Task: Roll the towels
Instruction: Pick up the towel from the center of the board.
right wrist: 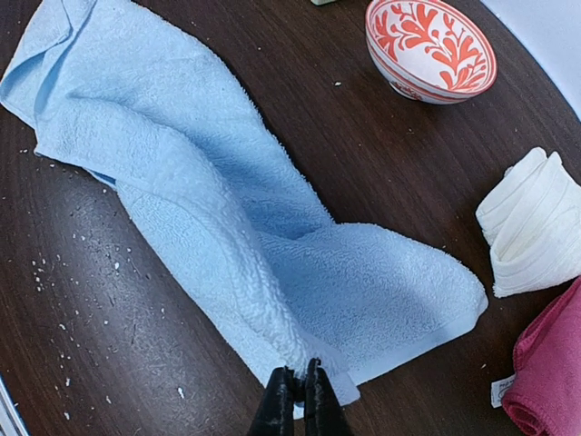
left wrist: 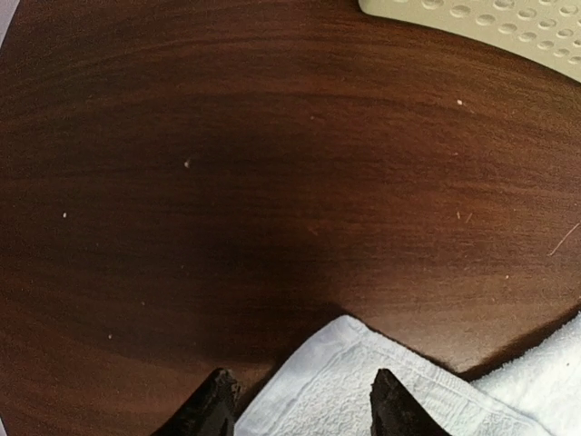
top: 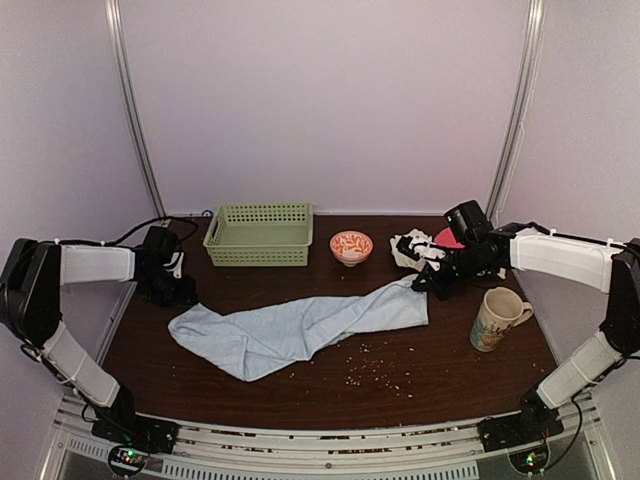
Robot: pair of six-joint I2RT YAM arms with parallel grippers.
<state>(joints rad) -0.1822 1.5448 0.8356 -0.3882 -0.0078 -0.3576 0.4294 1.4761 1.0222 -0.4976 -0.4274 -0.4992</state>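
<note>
Top view first: the green basket (top: 258, 254) sits at the far edge, left of centre, its perforated floor in plain sight. Just to its right is the red-patterned bowl (top: 351, 246), showing its painted inside and part of its outer side. The mug (top: 493, 320) stands upright near the right edge, and I cannot tell what is in it. The blue towel (top: 300, 330) sprawls flat and rumpled across the middle of the surface (top: 460, 380), running left to right. The off-white towel (top: 408, 250) is bundled near the far right corner, beside a pink cloth (top: 449, 239). Crumbs (top: 375, 365) dot the open wood between the blue towel and the near edge. The left claw (top: 178, 292) hangs by the left edge, just beyond the blue towel's left end. The right claw (top: 425, 287) is down at that towel's right end, between the bundle and the mug. On to the left wrist: the fingers (left wrist: 211, 413) stand well apart with nothing pinched. A pale cloth corner (left wrist: 336, 381) lies under the gap, and which towel it is I cannot tell. Wide bare wood runs ahead to the basket's corner. Right wrist now: the claw is squeezed tight on the blue towel's hem at a corner. The bowl sits far off, its inside in view, with the off-white towel's stacked folds and the pink cloth off to the right.
</note>
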